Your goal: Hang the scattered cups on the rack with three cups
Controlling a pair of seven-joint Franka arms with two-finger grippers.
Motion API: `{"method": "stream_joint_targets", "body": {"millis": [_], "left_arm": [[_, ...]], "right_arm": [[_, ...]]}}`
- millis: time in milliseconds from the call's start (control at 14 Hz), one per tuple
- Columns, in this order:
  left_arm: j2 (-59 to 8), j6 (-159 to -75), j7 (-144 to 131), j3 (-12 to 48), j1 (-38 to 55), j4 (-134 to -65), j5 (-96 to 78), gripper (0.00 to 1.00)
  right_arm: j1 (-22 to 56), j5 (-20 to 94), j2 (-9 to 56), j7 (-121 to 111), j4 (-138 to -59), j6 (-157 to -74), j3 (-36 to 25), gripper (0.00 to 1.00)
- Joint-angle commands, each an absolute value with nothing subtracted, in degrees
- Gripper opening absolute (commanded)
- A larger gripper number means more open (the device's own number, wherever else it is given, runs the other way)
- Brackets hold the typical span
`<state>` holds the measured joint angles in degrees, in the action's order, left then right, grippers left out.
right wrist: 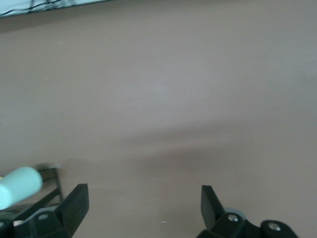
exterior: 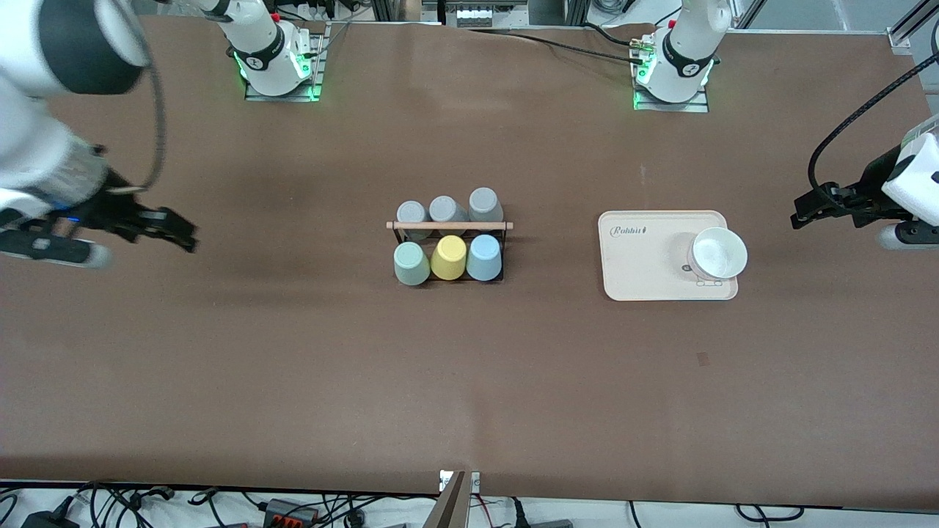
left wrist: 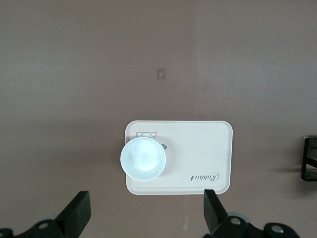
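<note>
Small black rack (exterior: 449, 249) w/ wooden top bar sits mid table. Six cups on it, all upside down on pegs. Row nearer front cam: green cup (exterior: 411, 263) toward right arm's end, yellow cup (exterior: 449, 257) in the middle, blue cup (exterior: 484, 257) toward left arm's end. Row farther from front cam: three grey cups (exterior: 447, 210), side by side. Rows touching or nearly so.

Cream tray (exterior: 645, 264) lies flat on table, well apart from rack, toward left arm's end. White bowl (exterior: 719, 253) stands upright on tray, at the end away from the rack. Word "Rabbit" printed on tray corner.

Left gripper (exterior: 805, 210) up in air over bare table, past the tray's end, nothing in it. Fingers (left wrist: 75, 213) spread wide in left wrist view, tray + bowl seen below.

Right gripper (exterior: 180, 231) up over bare table at right arm's end, well apart from rack. Fingers (right wrist: 74, 203) spread wide too, holding nothing. Bit of green cup + rack wire at edge of right wrist view.
</note>
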<state>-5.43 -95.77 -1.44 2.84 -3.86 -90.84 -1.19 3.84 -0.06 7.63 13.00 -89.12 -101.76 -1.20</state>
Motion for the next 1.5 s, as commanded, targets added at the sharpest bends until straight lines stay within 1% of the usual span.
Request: {"method": "stream_joint_targets", "body": {"millis": [0, 143, 214, 429, 786, 1429], "left_arm": [[-5.54, -95.71, -0.35, 2.90, -3.87, -90.00, -0.17, 1.00], [-5.54, -95.80, -0.35, 2.03, -2.47, -90.09, -0.09, 1.00], [-5.54, -95.80, -0.35, 1.50, -1.33, -90.09, 0.09, 1.00], [-5.54, -95.80, -0.35, 1.58, -1.75, -90.17, 0.62, 1.00], [-4.92, -95.98, -0.44, 2.02, -1.93, -90.79, 0.35, 1.00], [-4.13, -97.47, -0.35, 2.20, -2.46, -91.93, -0.18, 1.00]], "right_arm": [[-1.30, -0.09, 4.66, 10.64, -89.65, -97.41, -0.26, 1.00], [-2.11, 0.00, 4.83, 10.46, -87.11, -90.91, -0.44, 1.00], [-2.54, -0.17, 4.92, 10.81, -87.10, -89.57, -0.44, 1.00], [-3.69, -2.19, 4.83, 2.68, -87.63, -91.93, -0.44, 1.00], [-6.32, -1.85, 3.43, -7.37, -87.45, -91.32, -0.88, 1.00], [-6.07, -1.32, 3.08, -2.29, -87.63, -89.82, -0.44, 1.00]]}}
